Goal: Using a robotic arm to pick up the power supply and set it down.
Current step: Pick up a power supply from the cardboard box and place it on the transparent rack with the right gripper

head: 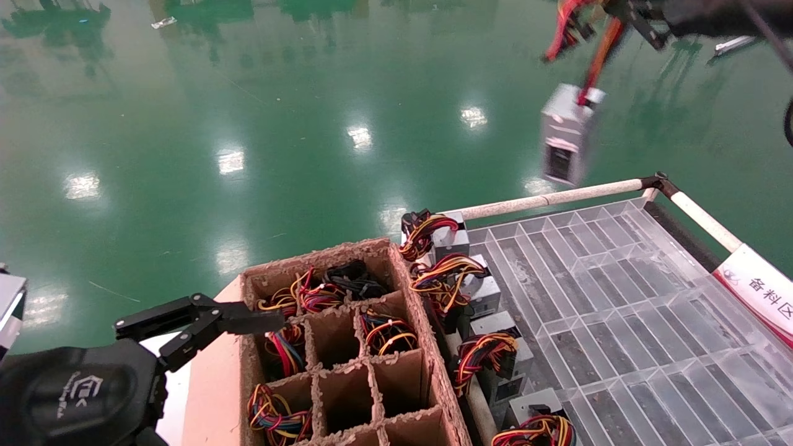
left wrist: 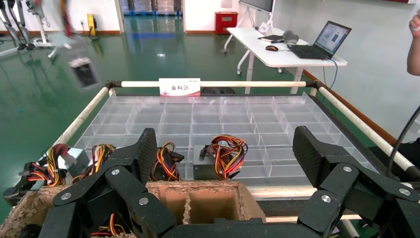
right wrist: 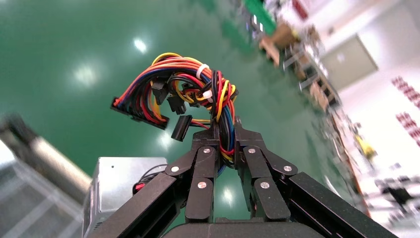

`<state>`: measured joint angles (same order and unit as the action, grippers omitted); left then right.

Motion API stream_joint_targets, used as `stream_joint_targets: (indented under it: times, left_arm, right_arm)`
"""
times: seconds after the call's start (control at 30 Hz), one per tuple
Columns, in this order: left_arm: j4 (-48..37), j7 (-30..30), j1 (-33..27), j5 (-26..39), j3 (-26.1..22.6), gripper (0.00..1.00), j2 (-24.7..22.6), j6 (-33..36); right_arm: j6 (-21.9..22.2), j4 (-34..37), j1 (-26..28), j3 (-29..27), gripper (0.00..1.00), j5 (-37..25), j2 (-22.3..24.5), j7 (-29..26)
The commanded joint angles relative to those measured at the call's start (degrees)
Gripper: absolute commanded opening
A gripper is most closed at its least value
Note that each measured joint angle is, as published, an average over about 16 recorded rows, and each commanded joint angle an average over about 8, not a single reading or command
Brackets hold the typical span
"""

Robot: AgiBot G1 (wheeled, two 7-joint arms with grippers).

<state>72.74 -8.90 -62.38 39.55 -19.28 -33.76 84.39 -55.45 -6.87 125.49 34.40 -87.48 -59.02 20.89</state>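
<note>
Transport step: right claw [right wrist: 218, 130] is clamped on the wire bundle [right wrist: 173, 87], not the casing, so the power supply [head: 567, 133] hangs free above the floor, just beyond the rack [head: 626, 291] rail. Move slowly to limit swing; lower squarely into a rack cell. Left claw [head: 204, 322] hovers, spread and empty, beside the carton [head: 372, 371].

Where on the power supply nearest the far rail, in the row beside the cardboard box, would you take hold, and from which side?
Grip the wire bundle from above. It loops up clear of the power supply, whose metal case sits low in the clear tray between the far rail and its one neighbour. The right gripper is carrying another unit the same way, its fingers shut on the wires.
</note>
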Motion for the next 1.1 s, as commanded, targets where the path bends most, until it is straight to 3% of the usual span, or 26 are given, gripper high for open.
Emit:
stream_joint_targets:
  times: [0.03,0.43,1.1]
  left_arm:
    - [0.0,0.0,0.0,0.0,0.0,1.0,0.0,0.0]
    - [0.0,0.0,0.0,0.0,0.0,1.0,0.0,0.0]
    - [0.0,0.0,0.0,0.0,0.0,1.0,0.0,0.0]
  right_arm:
    - [2.0,1.9,-0.1,0.7,0.0,-1.3,-0.1,0.9]
    - [5.5,5.6,-3.8,2.3,0.0,-3.5,-3.5,3.5]
    - [6.7,6.2,-7.0,3.0,0.0,-4.5,-11.8,5.3]
